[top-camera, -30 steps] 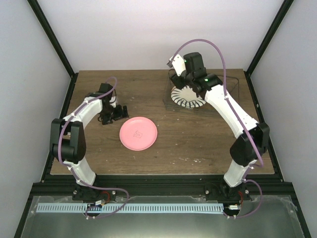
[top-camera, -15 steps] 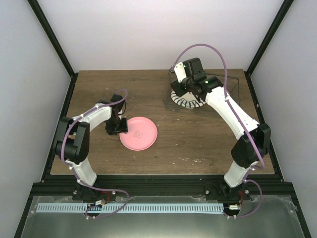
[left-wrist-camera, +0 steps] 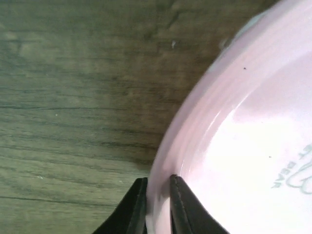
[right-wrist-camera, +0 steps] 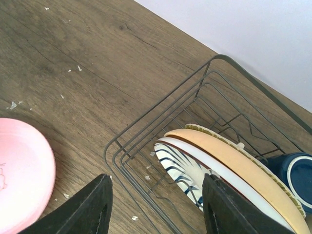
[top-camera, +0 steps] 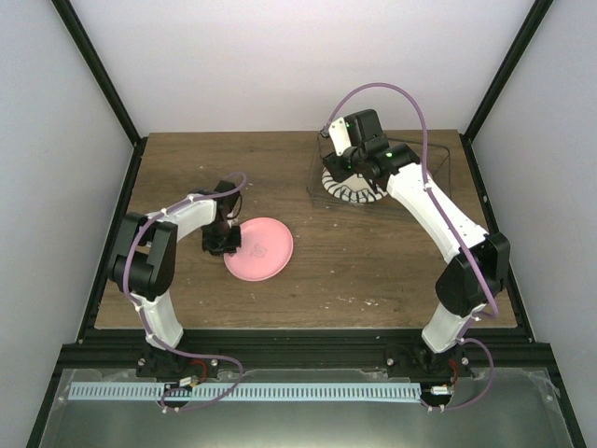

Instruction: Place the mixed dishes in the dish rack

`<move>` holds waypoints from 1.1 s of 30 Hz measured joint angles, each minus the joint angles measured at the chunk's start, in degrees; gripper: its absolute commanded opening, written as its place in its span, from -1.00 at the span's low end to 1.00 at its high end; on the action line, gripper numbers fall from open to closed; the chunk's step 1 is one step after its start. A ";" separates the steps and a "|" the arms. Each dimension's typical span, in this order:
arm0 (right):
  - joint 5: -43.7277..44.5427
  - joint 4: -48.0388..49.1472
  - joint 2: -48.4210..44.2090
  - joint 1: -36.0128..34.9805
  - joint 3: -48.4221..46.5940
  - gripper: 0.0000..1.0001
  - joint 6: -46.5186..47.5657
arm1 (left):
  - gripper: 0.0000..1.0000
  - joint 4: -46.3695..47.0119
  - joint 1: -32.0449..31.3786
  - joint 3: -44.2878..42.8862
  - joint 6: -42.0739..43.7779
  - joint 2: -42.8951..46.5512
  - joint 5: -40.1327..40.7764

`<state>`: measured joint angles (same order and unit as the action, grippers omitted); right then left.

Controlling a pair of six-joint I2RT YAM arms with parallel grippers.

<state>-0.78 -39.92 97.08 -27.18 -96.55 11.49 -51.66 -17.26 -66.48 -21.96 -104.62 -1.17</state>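
**Station check: pink plate gripped at its rim, rack part loaded**

Left arm: the left gripper (left-wrist-camera: 157, 207) sits at the bottom centre of the left wrist view; its two dark fingers (left-wrist-camera: 181, 207) stand close together and pinch the rim of the pink plate (left-wrist-camera: 234, 122), one finger on the outside of the rim and one on the inside; in the top view this grip falls on the plate's left edge, left of centre in the frame; the plate lies face up over the wooden table (top-camera: 373, 271); whether the gripped edge is off the wood cannot be told.

Right arm: the right gripper (right-wrist-camera: 157, 180) hangs over the near left corner of the dish rack (right-wrist-camera: 127, 157), at the upper right of the top view; its jaws are half open, with nothing between them and no contact with the wire.

Rack contents, right wrist view: the white plate with black radial stripes (right-wrist-camera: 180, 168) stands on edge at lower centre right, leaning; the yellow-orange plate (right-wrist-camera: 229, 161) stands just behind it, the two faces close together, contact not determinable; the dark blue mug (right-wrist-camera: 292, 175) sits inside the rack at the right edge of the frame, behind the yellow-orange plate.

Pink plate also shows at the lower left of the right wrist view, well apart from the rack.
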 measured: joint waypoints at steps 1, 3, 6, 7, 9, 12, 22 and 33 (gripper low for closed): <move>-0.02 -0.09 0.04 -0.02 -0.04 0.04 0.00 | -1.00 -0.44 0.02 -0.87 0.35 -0.07 -0.59; -0.04 -0.48 0.17 -0.02 -0.26 0.04 -0.04 | -1.00 -0.76 0.02 -2.99 1.20 -0.09 -1.95; -0.50 -1.22 1.29 0.00 -1.53 0.05 -0.35 | -1.00 -0.50 0.00 -6.19 2.62 -0.24 -3.78; -0.83 -1.42 1.79 0.00 -2.16 0.05 -0.52 | -1.00 -0.48 0.02 -7.04 2.95 -0.24 -4.09; -1.97 -1.86 2.78 0.00 -3.48 0.07 -1.14 | -1.00 -0.37 0.39 -7.78 3.63 -0.24 -4.63; -4.72 -2.84 4.26 0.02 -5.95 0.16 -2.49 | -1.00 -0.37 2.47 -7.82 4.81 0.37 -6.80; -21.90 -5.27 10.43 3.54 -13.57 0.50 -8.48 | -1.00 -0.17 14.62 -11.56 12.00 13.97 -14.14; -38.23 -5.29 16.55 4.94 -14.53 0.57 -12.70 | -1.00 5.55 15.34 -13.86 12.85 16.85 -25.11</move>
<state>-39.00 -45.21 113.62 -22.24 -111.09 -1.21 -46.11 -1.91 -80.34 -9.10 -87.77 -26.28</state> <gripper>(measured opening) 0.780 0.033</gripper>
